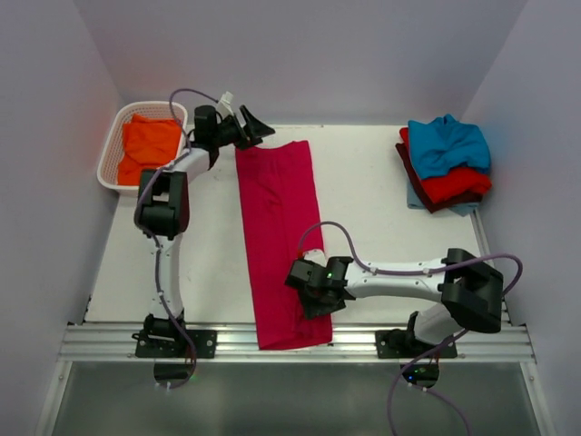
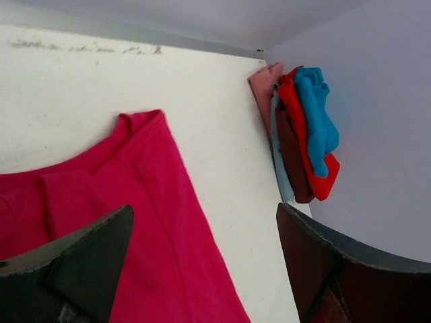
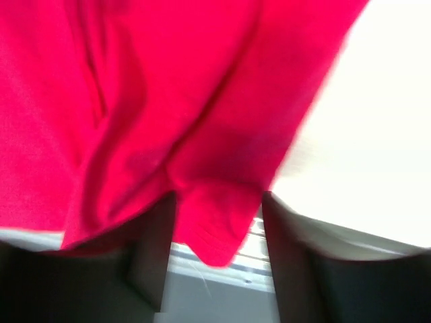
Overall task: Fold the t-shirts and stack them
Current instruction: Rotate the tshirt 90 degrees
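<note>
Counting one crimson t-shirt, one basket.

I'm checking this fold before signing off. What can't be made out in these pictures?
- Right gripper: right wrist view is blurred; crimson-pink shirt sits between its fingers, clamped or not unclear.
- Lower shirts of the stack: top view, teal-blue shirt covers them.
- Orange shirt: top view, basket wall hides its folds.

White lattice basket far left, white table, metal rail near edge
</note>
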`<state>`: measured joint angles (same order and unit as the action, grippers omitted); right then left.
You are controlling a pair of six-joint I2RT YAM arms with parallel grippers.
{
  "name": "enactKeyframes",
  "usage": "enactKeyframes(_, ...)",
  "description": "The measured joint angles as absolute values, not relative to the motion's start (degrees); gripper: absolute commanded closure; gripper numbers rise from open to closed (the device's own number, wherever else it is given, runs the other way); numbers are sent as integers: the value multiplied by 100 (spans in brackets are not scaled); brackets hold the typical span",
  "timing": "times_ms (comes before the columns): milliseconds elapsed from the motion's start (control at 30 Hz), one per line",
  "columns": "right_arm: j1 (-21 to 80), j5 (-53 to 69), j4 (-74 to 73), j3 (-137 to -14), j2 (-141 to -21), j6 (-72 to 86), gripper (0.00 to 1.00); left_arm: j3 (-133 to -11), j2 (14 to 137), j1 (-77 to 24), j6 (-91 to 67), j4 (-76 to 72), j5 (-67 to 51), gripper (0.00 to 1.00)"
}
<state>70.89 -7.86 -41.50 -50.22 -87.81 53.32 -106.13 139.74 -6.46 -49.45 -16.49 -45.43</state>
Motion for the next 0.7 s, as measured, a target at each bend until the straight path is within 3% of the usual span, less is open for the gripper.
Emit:
enactKeyframes(100, 7087, -1083, -4451, -5280, -8451, 5146, 39, -9631, 12556, -646, -4595, -1610, -4112, 11)
enactKeyframes(167, 7081, -1258, -4449, -5452, -8173, 5009, 50, -8886, 11434, -646, -4425, -1682, -3795, 17)
enactKeyframes(200, 7076, -1317, -4423, -5527, -8049, 4956, 59, -8582, 10934, -648, -4364, -1706, -3667, 20)
enactKeyframes(233, 7076, -1380, -4377, -5581, -7944, 4901, 89, -8344, 10541, -652, -4316, -1747, -3551, 27)
enactKeyframes(267, 7076, -1424, -4305, -5603, -7856, 4823, 100, -8082, 10167, -659, -4270, -1855, -3430, 30)
enactKeyframes(333, 7074, -1492, -4182, -5594, -7758, 4799, 100, -7559, 9633, -692, -4233, -1946, -3258, 40)
enactKeyframes(433, 7043, -1476, -3791, -5419, -7749, 4748, 100, -6683, 9301, -797, -4226, -2003, -3028, 44)
enactKeyframes(700, 7008, -716, -2630, -4560, -7762, 4869, 100, -5376, 8899, -952, -4069, -1059, -2453, 46)
